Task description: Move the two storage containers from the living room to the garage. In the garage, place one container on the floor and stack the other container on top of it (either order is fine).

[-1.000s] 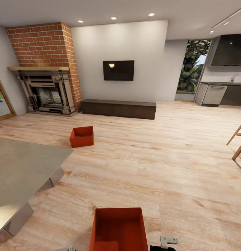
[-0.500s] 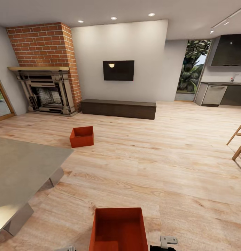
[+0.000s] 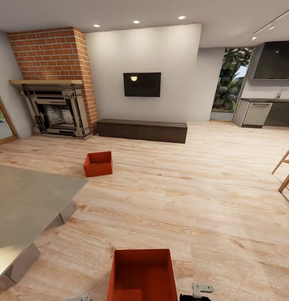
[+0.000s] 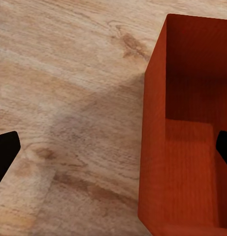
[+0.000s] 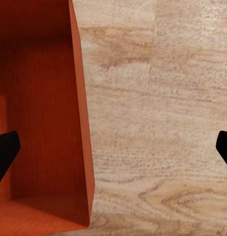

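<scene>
Jaws of both grippers spread wide, each straddling one side wall of the near storage container (image 3: 140,274), gripping nothing. That container sits on the wood floor (image 3: 211,200). The second storage container (image 3: 98,163) rests near the fireplace (image 3: 57,110).

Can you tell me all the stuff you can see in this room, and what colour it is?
storage containers: 2, red-orange, one close in front of the robot, one farther off near the fireplace
floor: 1, light wood planks
fireplace: 1, red brick, far left
TV: 1, black, on the wall
bench: 1, dark brown, under the TV
table: 1, grey, near left
left gripper: 1, black fingertips, open astride one container wall
right gripper: 1, black fingertips, open astride the opposite wall
</scene>
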Available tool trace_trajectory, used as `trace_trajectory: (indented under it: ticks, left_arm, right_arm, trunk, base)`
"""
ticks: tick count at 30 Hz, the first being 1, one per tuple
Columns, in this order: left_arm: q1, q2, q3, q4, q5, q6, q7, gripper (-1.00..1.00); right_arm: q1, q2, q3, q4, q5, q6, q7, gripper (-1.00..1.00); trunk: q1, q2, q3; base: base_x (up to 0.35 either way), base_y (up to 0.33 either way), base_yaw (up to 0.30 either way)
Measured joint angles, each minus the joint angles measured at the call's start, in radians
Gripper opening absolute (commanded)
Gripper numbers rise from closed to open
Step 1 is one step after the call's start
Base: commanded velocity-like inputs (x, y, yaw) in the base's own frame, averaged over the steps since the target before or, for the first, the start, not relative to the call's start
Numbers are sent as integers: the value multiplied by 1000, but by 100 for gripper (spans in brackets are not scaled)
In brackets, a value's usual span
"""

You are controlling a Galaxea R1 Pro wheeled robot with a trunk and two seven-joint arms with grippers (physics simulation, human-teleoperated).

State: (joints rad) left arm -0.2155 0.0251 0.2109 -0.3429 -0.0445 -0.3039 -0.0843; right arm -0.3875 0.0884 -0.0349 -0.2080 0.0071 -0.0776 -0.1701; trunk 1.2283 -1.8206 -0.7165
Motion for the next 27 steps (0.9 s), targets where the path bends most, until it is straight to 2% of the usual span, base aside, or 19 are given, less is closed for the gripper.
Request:
trace_trajectory:
  ticks: [27]
  left_arm:
    - [0, 0, 0, 0, 0, 0, 0, 100]
  right_arm:
    - [0, 0, 0, 0, 0, 0, 0, 100]
  trunk:
    - [0, 0, 0]
  base:
    - [0, 0, 0]
